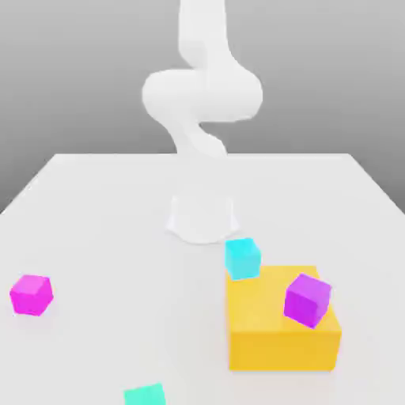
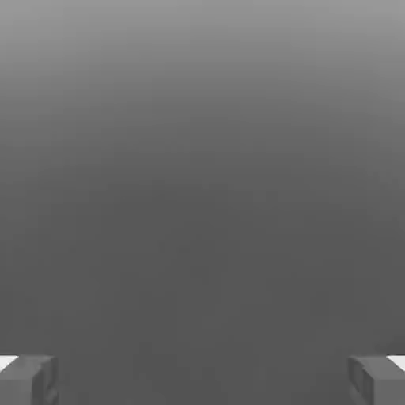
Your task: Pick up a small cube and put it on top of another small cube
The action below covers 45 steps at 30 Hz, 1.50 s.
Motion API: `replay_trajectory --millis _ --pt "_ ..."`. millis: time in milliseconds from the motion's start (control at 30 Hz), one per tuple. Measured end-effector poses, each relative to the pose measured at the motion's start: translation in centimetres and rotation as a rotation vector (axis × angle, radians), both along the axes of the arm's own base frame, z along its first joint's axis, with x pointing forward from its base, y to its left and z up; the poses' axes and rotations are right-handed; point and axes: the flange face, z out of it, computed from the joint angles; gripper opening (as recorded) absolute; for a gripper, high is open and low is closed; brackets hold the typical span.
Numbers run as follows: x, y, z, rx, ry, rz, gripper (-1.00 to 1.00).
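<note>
The magenta cube (image 1: 32, 295), cyan cube (image 1: 243, 259) and yellow-orange block (image 1: 282, 350) look like smooth, matt plastic. The white robot arm (image 1: 202, 95) looks smooth; the pale worktop (image 1: 119, 229) looks smooth and matt.

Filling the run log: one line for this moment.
gripper: open, empty | magenta cube: on table | cyan cube: uncovered | stack: not made
</note>
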Motion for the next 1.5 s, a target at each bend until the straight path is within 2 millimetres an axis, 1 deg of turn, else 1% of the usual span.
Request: replay_trajectory --millis 67,167,233,333,433,533,600,667,733,767,833,933,967,1133,1167,1200,1267,1367,1400,1433,1467,1500 --pt "2.2 -3.0 -4.0 0.049 0.060 -0.127 0.00" --pt "4.2 -7.8 -9.9 0.121 0.139 -0.312 0.00" --pt "4.8 -11.1 -14.0 0.171 0.188 -0.436 0.00" --pt "4.5 -15.9 -20.3 0.246 0.257 -0.624 0.00" --pt "2.9 -20.3 -26.6 0.325 0.321 -0.814 0.00" --pt "0.2 -24.0 -32.8 0.405 0.381 -1.006 0.00" --pt "-2.8 -26.8 -36.9 0.465 0.415 -1.155 0.00" --pt "-5.9 -28.6 -40.8 0.524 0.450 -1.293 0.00" --pt "-8.4 -29.2 -44.5 0.577 0.488 -1.408 0.00" --pt "-9.2 -29.3 -46.1 0.594 0.502 -1.445 0.00" --pt "-9.7 -29.4 -48.7 0.606 0.511 -1.472 0.00" --pt "-10.0 -29.4 -52.1 0.609 0.514 -1.481 0.00" --pt "-10.0 -29.3 -53.0 0.609 0.514 -1.481 -1.00" --pt "-10.0 -29.3 -53.0 0.608 0.512 -1.481 -1.00" --pt "-10.0 -29.3 -53.5 0.609 0.513 -1.482 -1.00" --pt "-10.0 -29.3 -53.1 0.609 0.513 -1.482 -1.00" --pt "-10.0 -29.4 -51.5 0.610 0.513 -1.482 -1.00" --pt "-10.0 -29.3 -48.3 0.610 0.513 -1.482 -1.00" --pt "-9.7 -28.9 -47.3 0.608 0.515 -1.473 -1.00" --pt "-8.9 -27.8 -46.3 0.602 0.521 -1.444 -1.00" --pt "-7.7 -26.1 -45.4 0.591 0.531 -1.403 -1.00" --pt "-6.2 -23.9 -44.5 0.575 0.544 -1.348 -1.00"
